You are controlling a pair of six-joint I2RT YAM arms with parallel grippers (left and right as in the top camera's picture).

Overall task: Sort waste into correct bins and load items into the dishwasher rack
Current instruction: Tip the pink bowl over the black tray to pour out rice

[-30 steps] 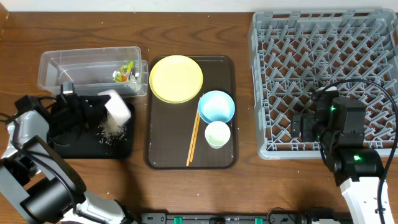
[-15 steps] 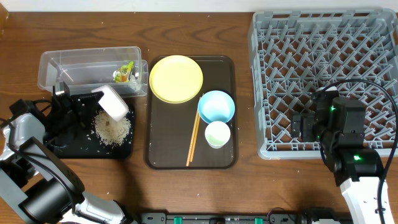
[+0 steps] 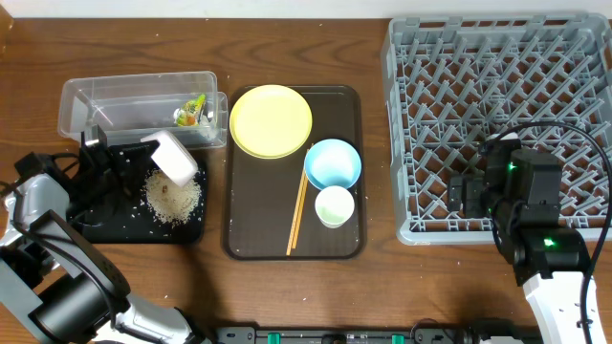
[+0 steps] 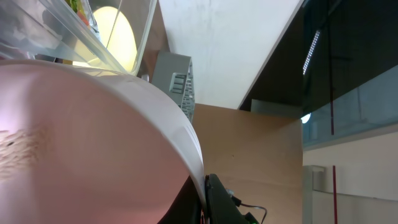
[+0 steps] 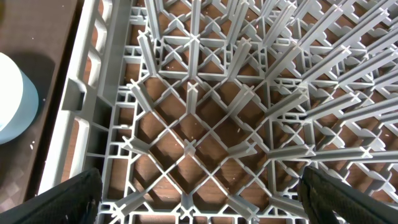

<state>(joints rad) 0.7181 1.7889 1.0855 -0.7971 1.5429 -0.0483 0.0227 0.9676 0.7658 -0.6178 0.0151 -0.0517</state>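
Observation:
My left gripper (image 3: 142,158) is shut on the rim of the white bowl (image 3: 173,158), pinkish outside, held tipped over the black tray (image 3: 96,225). Rice crumbs (image 3: 173,197) lie piled on that tray. In the left wrist view the bowl (image 4: 74,137) fills the lower left of the frame, its rim pinched in the jaws (image 4: 204,199). The snack wrapper (image 3: 191,112) lies in the clear tub (image 3: 124,100). The yellow plate (image 3: 271,120), light blue bowl (image 3: 333,163), small cup (image 3: 335,206) and chopsticks (image 3: 298,212) sit on the brown tray. My right gripper (image 5: 199,202) is open and empty over the grey rack (image 5: 217,93) (image 3: 507,86).
The dark brown serving tray (image 3: 249,205) lies between the bins and the rack. A few stray crumbs are scattered on the black tray around the pile. The light blue bowl's edge (image 5: 12,93) shows left of the rack wall in the right wrist view.
The left gripper pulled back left and tipped the bowl further; the crumbs dropped and the pile on the black tray grew. Over the last half second nothing moved. The right arm stayed still.

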